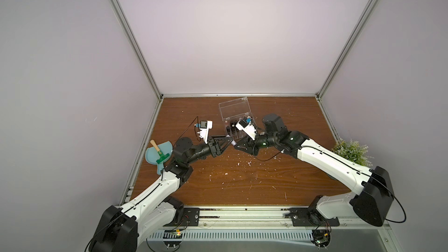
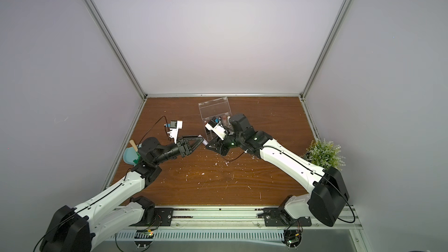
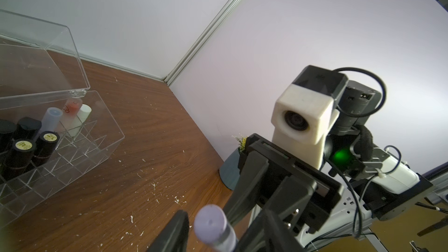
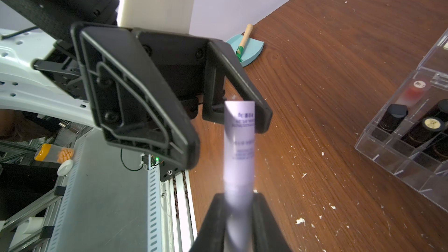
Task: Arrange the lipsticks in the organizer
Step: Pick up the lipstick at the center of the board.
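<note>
The right claw (image 4: 238,198) is squeezed tight on a lilac lipstick (image 4: 240,146). It holds the tube by one end, and the other end sticks out toward the left claw (image 4: 228,140).

The left claw is part way open, and the free end of the tube sits between its two fingers. One finger (image 4: 242,88) is right up against the tube. Beside the other finger (image 4: 145,107) there is a gap. So the left claw is around the tube but not squeezing it.

Both claws meet over the middle of the bench (image 1: 242,185), just in front of the organizer (image 3: 106,141). The lilac tube is up in the air, outside the box.

The organizer is a clear box near the back of the bench, and its lid (image 3: 48,52) stands open. In its little squares stand some black lipsticks (image 3: 23,151), bunched together. Near them are a pale lilac lipstick (image 3: 51,117), a pink lipstick (image 3: 72,106) and a white lipstick (image 3: 83,115).

Off to the left lies a teal dustpan (image 1: 150,157) with a little brush (image 1: 155,147) on it. A small green plant (image 1: 351,152) stands at the right edge. Little white bits lie all over the bench.
</note>
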`<move>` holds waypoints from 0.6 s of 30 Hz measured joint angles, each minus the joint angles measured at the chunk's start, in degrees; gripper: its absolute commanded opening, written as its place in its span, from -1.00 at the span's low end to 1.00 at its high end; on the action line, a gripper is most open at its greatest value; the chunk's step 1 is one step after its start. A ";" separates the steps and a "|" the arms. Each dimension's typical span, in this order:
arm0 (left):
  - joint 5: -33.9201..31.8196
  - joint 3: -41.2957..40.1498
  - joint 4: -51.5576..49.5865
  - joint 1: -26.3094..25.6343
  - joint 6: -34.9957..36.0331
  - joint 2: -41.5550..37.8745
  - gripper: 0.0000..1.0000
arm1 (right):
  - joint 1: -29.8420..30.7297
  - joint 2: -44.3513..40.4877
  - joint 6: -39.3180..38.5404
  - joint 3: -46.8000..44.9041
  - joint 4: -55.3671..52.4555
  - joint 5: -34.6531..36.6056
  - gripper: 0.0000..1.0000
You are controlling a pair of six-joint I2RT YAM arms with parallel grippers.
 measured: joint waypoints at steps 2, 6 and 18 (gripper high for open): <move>0.00 0.00 -0.02 0.00 -0.02 -0.02 -0.13 | 0.00 0.00 0.00 0.00 0.02 0.00 -0.68; 0.00 0.00 0.00 0.00 0.04 -0.04 -0.16 | 0.04 0.02 0.00 0.00 0.00 0.00 -0.68; 0.04 -0.02 2.19 0.04 -1.73 1.81 -0.52 | 0.28 0.02 -0.02 -0.22 0.22 0.07 -0.66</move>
